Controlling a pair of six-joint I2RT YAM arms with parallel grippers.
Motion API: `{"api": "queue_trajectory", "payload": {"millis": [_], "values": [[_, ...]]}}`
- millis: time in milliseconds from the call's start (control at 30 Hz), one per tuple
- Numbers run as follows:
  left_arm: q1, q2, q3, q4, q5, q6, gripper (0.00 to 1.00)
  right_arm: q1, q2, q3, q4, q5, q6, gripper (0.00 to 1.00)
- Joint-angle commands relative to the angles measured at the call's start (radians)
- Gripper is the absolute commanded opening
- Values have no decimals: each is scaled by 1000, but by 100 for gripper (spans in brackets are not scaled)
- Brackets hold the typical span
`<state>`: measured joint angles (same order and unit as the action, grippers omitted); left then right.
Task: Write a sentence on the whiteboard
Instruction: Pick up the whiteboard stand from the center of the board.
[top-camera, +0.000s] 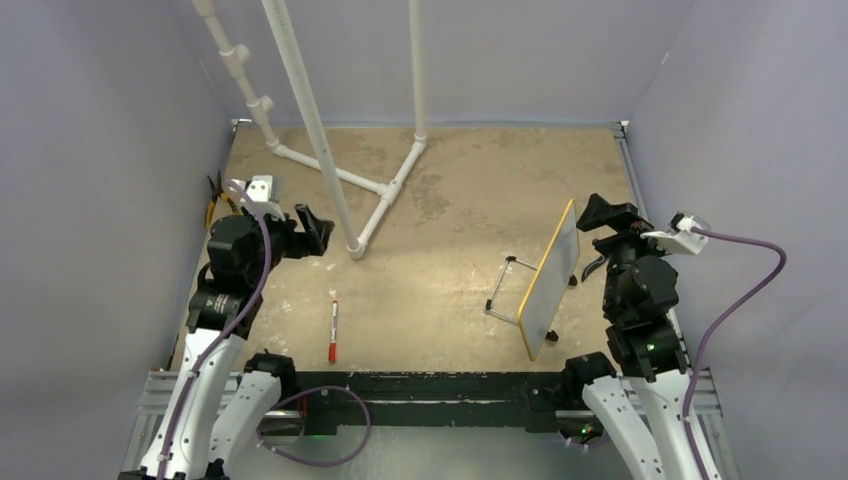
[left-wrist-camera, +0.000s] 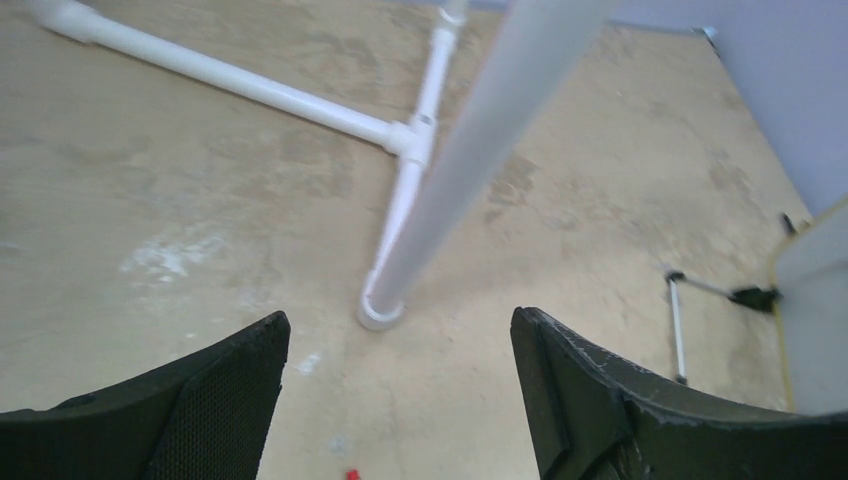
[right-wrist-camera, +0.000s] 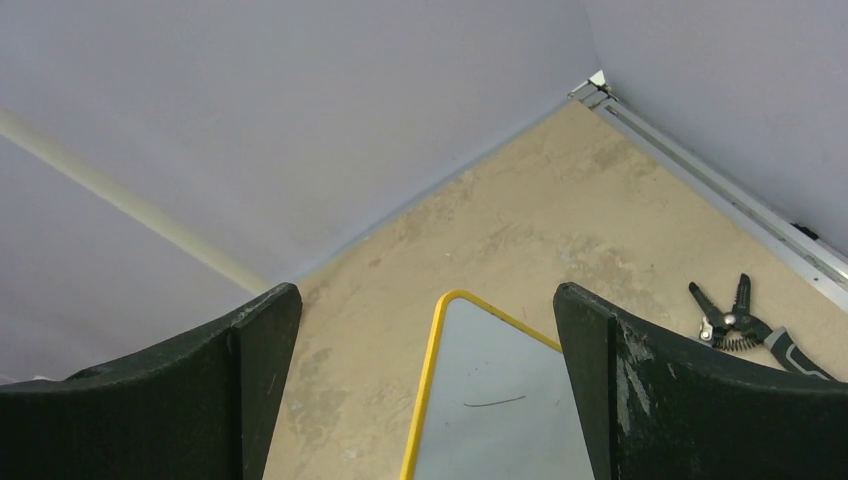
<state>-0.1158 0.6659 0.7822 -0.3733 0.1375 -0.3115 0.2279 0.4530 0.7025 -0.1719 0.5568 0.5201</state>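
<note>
Standing yellow-framed whiteboard (top-camera: 552, 278), mottled tan table (top-camera: 430, 300)

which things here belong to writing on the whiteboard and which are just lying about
For the job: small white whiteboard with yellow frame; white marker pen with red cap.
Lying about: white plastic pipe frame; black-handled spring pliers.

Seen from above, the whiteboard (top-camera: 550, 282) stands nearly edge-on, its face unreadable; the right wrist view crops it at 6 o'clock, showing one faint stroke (right-wrist-camera: 495, 402) only
</note>
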Motion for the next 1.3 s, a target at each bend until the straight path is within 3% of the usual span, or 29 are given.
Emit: {"api": "queue_trajectory", "payload": {"millis": [0, 100, 300, 533, 667, 767, 1000, 1267], "values": [[-63, 8, 43, -69, 160, -49, 78, -2, -20, 28, 22, -30, -35, 99], [-166, 5, 28, -113, 22, -57, 77, -3, -19, 26, 28, -31, -37, 99], [-370, 77, -45, -33, -44, -158, 70, -2, -6, 29, 32, -48, -43, 99], [-867, 244, -82, 133, -416, -290, 69, -2, 3, 22, 37, -62, -43, 99], [-1035, 402, -44, 211, -558, -336, 70, -2, 3, 28, 23, -77, -45, 99], [-1089, 534, -24, 301, -587, -372, 70, -2, -4, 28, 18, -85, -44, 99], [-1090, 847, 43, 575, -548, -391, 70, -2, -18, 20, 23, -115, -51, 99], [-1086, 1102, 223, 610, -471, -386, 60, -2, -12, 24, 20, -146, -60, 99]]}}
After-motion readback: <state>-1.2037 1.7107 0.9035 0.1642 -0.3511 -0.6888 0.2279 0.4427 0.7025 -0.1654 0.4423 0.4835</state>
